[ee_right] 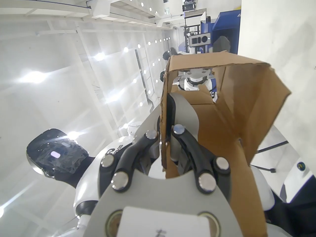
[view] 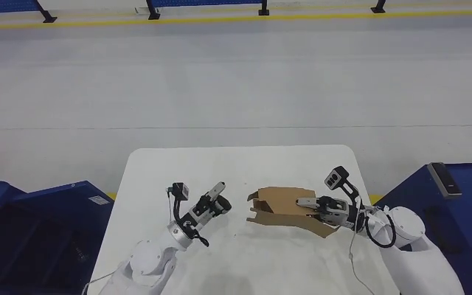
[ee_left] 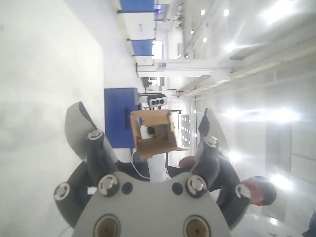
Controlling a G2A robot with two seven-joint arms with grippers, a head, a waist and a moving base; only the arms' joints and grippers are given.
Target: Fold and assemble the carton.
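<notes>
A brown cardboard carton (view: 284, 208) lies partly opened into a tube right of the middle of the white table (view: 184, 166), its loose flaps spread at both ends. My right gripper (view: 310, 202) is shut on the carton's upper wall at the right-hand end; in the right wrist view its fingers (ee_right: 184, 107) pinch that wall (ee_right: 164, 94), one inside and one outside. My left gripper (view: 221, 194) stands open a short way left of the carton, touching nothing. Through its spread fingers (ee_left: 79, 119) the carton (ee_left: 155, 134) shows farther off, open end on.
Blue bins stand on the floor at both sides of the table (view: 44, 214) (view: 435, 192). The table's left half and far side are bare. A yellow floor line (view: 236, 18) runs along the far side of the room.
</notes>
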